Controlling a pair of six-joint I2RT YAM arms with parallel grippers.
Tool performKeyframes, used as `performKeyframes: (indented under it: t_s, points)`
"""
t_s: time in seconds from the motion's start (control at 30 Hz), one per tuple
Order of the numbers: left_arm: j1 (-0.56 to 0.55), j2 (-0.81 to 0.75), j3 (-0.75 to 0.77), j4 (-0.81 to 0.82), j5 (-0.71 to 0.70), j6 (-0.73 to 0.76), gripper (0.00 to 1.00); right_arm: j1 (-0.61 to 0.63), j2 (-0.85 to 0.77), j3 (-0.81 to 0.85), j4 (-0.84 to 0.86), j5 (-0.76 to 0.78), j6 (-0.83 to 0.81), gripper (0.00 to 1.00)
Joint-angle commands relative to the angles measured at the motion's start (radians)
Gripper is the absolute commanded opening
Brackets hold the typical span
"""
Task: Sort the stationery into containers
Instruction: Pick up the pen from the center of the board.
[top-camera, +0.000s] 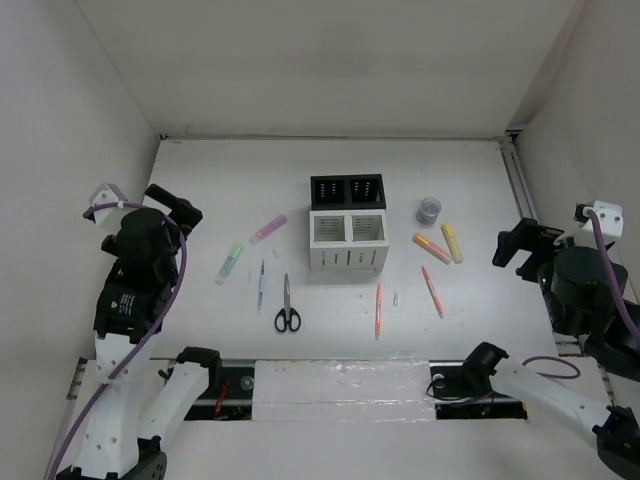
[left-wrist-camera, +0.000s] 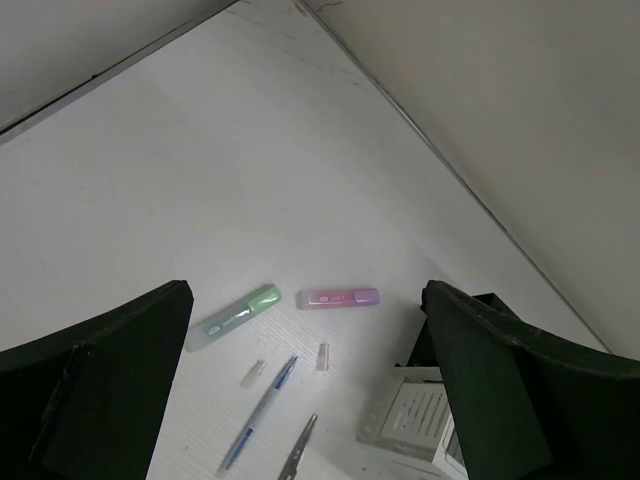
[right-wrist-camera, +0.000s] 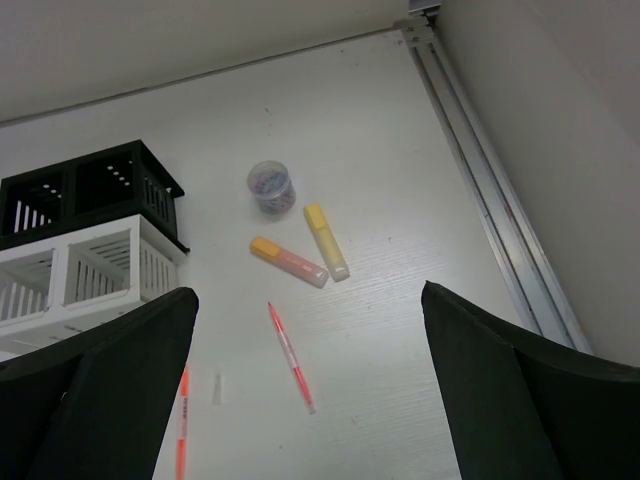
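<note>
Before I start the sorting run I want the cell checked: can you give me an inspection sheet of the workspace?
Surface: white table, faint scuffs and smudges near the back left corner.
Job's things: joined black and white containers stand centre; pink highlighter, green highlighter, blue pen and scissors lie loose to their left; orange pen, red pen, orange highlighter, yellow highlighter and grey round tub to their right.
Clutter: small clear cap beside the orange pen.
Hands: left hand and right hand open, holding nothing.
Cables: purple cable runs along each arm.
Surroundings: white walls; metal rail along the right edge.
</note>
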Motion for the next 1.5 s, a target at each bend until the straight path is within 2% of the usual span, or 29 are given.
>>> performKeyframes:
  t_s: [0.0,0.17,0.37,0.43,0.5,0.57,0.73,0.83,1.1,1.17,1.2,1.23,1.3,1.37,1.47]
  points:
    - [0.005,0.001,-0.003,0.014,0.004,0.025,1.00,-0.004,-0.006,0.011,0.039,0.019,-0.018,1.00]
    - [0.005,0.045,-0.012,0.026,0.013,0.065,1.00,-0.004,0.003,0.002,0.048,0.019,-0.028,1.00]
    - [0.005,0.107,-0.021,0.069,0.220,0.172,1.00,-0.004,0.013,-0.007,0.048,-0.014,-0.037,1.00]
    - [-0.070,0.140,-0.006,0.058,0.220,0.186,1.00,-0.004,0.022,-0.007,0.059,-0.040,-0.064,1.00]
    - [-0.080,0.198,0.003,0.025,0.243,0.203,1.00,-0.004,0.045,-0.007,0.059,-0.078,-0.075,1.00]
    - [-0.080,0.232,0.003,-0.003,0.323,0.219,1.00,-0.004,0.057,-0.007,0.070,-0.122,-0.087,1.00]
    - [-0.080,0.360,-0.066,-0.026,0.460,0.231,1.00,-0.004,0.066,-0.073,0.134,-0.191,-0.097,1.00]
    - [-0.080,0.369,-0.124,-0.026,0.523,0.222,1.00,-0.004,0.066,-0.101,0.168,-0.239,-0.097,1.00]
    - [-0.093,0.418,-0.136,-0.129,0.483,0.222,1.00,-0.004,0.046,-0.159,0.217,-0.334,-0.097,1.00]
    - [-0.193,0.401,-0.115,-0.164,0.367,0.170,1.00,-0.004,0.036,-0.168,0.217,-0.348,-0.097,1.00]
    - [-0.327,0.451,-0.091,-0.205,0.304,0.122,1.00,-0.004,0.025,-0.177,0.217,-0.365,-0.097,1.00]
    - [-0.378,0.478,-0.057,-0.268,0.264,0.090,1.00,-0.004,0.025,-0.191,0.228,-0.365,-0.097,1.00]
    - [-0.457,0.516,-0.057,-0.273,0.251,0.022,1.00,-0.004,0.002,-0.205,0.240,-0.391,-0.097,1.00]
    - [-0.457,0.516,-0.101,-0.240,0.305,0.012,1.00,-0.004,-0.010,-0.219,0.240,-0.391,-0.086,1.00]
    - [-0.457,0.506,-0.123,-0.226,0.287,-0.033,1.00,-0.004,-0.029,-0.242,0.249,-0.411,-0.086,1.00]
